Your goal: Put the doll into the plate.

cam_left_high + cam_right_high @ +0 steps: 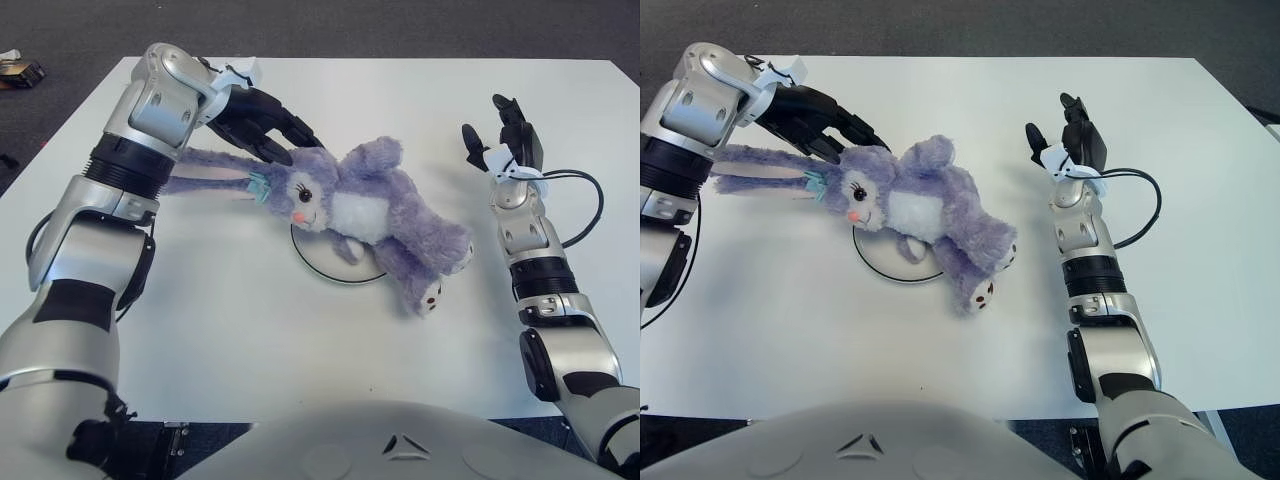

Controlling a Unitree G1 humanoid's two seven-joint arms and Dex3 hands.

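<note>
A purple plush bunny doll (pixel 365 215) lies on its back across a small white round plate (pixel 322 264) in the middle of the white table. Its body covers the plate's far half, its head (pixel 305 190) points left and its feet reach right past the rim. Long ears (pixel 205 180) trail left on the table under my left forearm. My left hand (pixel 283 135) hovers just behind the doll's head with black fingers spread, gripping nothing. To the right of the doll, my right hand (pixel 505 135) stands with fingers pointing up and holds nothing.
A black cable (pixel 592 205) loops on the table beside my right forearm. The table's far edge meets dark carpet, where a small dark object (pixel 20 70) lies at the far left. Bare white tabletop (pixel 250 340) spreads in front of the plate.
</note>
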